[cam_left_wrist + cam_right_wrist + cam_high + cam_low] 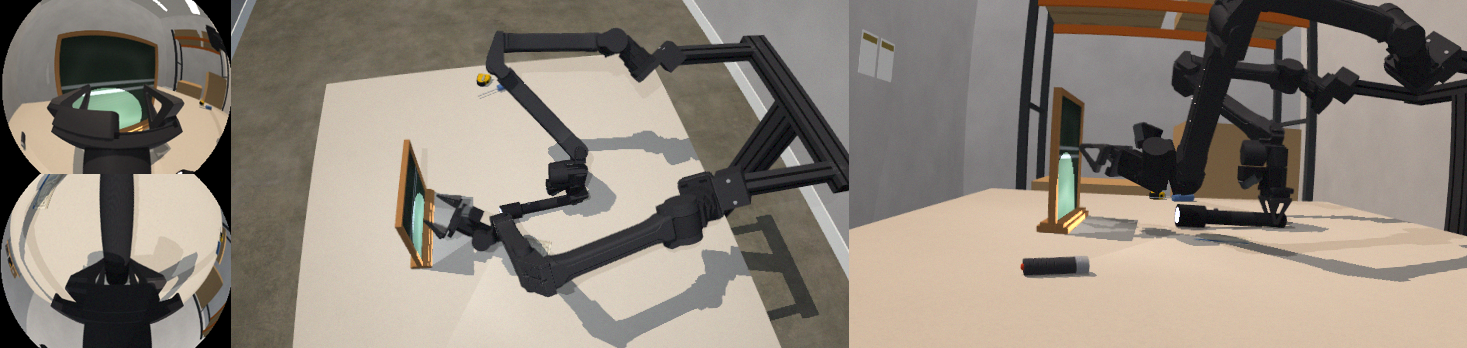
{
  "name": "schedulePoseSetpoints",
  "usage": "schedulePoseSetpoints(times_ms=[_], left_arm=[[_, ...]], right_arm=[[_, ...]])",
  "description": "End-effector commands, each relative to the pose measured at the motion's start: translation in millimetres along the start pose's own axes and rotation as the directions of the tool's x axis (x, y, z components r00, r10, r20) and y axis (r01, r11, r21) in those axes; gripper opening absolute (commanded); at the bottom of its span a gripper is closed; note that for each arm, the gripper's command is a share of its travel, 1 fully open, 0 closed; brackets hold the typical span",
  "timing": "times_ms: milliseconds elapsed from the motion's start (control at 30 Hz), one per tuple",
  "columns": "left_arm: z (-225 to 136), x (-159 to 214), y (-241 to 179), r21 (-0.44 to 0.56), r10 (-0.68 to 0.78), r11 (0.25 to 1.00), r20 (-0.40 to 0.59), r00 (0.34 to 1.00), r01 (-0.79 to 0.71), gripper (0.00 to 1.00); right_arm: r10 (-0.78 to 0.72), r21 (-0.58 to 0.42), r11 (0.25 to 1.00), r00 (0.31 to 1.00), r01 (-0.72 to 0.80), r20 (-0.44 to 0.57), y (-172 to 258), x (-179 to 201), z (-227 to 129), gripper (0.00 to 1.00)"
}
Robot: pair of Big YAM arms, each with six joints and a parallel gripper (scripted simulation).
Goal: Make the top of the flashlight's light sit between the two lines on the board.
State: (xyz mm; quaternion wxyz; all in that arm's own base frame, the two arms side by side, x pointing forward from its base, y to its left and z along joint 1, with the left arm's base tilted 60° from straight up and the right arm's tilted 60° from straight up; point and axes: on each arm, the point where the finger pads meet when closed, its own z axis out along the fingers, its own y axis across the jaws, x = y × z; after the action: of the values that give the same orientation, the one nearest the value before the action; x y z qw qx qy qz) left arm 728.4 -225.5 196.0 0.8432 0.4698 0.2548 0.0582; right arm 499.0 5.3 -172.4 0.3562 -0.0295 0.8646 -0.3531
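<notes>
The wood-framed board (pixel 402 185) (pixel 1054 165) (pixel 156 62) stands upright. Two pale lines cross it; the green light patch (pixel 418 220) (pixel 1066 187) (pixel 128 106) reaches up to them, its top appearing just over the lower line and below the upper. The black flashlight (pixel 543 204) (pixel 1234 217) (pixel 117 220) lies on the table, its lit lens toward the board. My right gripper (pixel 1273 216) (pixel 116 261) is shut on its tail end. My left gripper (pixel 431 208) (pixel 1082 146) (pixel 116 87) is open and empty, close in front of the board; contact cannot be told.
A small black cylinder (pixel 1049 266) (pixel 23 140) with a red tip lies beside the board. A yellow tape measure (pixel 483 79) (pixel 1162 195) and blue-handled tool (pixel 501 87) (pixel 1183 198) lie farther off. A patterned flat item (pixel 545 246) (pixel 44 197) lies by the left arm.
</notes>
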Motion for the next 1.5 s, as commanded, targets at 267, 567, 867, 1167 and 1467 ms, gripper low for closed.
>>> schedulePoseSetpoints(times_ms=[267, 567, 867, 1167, 1467], left_arm=[[32, -32, 0, 0.0, 0.021, 1.0, 0.06, 0.998, -0.021, 1.0], [32, -32, 0, -0.001, 0.022, 1.0, 0.061, 0.998, -0.022, 1.0], [32, -32, 0, -0.001, 0.021, 1.0, 0.061, 0.998, -0.021, 1.0], [32, -32, 0, -0.001, 0.021, 1.0, 0.061, 0.998, -0.021, 1.0], [32, -32, 0, -0.001, 0.021, 1.0, 0.061, 0.998, -0.021, 1.0]], right_arm=[[-0.004, 0.005, 1.0, 1.0, 0.004, -0.008, -6, 6, 0, 1.0], [0.027, 0.011, 1.0, 1.0, -0.027, 0.001, -7, -1, 2, 1.0], [-0.019, -0.016, 1.0, 1.0, 0.019, 0.005, 3, 5, -36, 1.0], [-0.021, -0.014, 1.0, 1.0, 0.021, 0.003, 1, 6, -55, 1.0], [-0.017, -0.014, 1.0, 1.0, 0.017, 0.006, 2, 4, -78, 1.0]])
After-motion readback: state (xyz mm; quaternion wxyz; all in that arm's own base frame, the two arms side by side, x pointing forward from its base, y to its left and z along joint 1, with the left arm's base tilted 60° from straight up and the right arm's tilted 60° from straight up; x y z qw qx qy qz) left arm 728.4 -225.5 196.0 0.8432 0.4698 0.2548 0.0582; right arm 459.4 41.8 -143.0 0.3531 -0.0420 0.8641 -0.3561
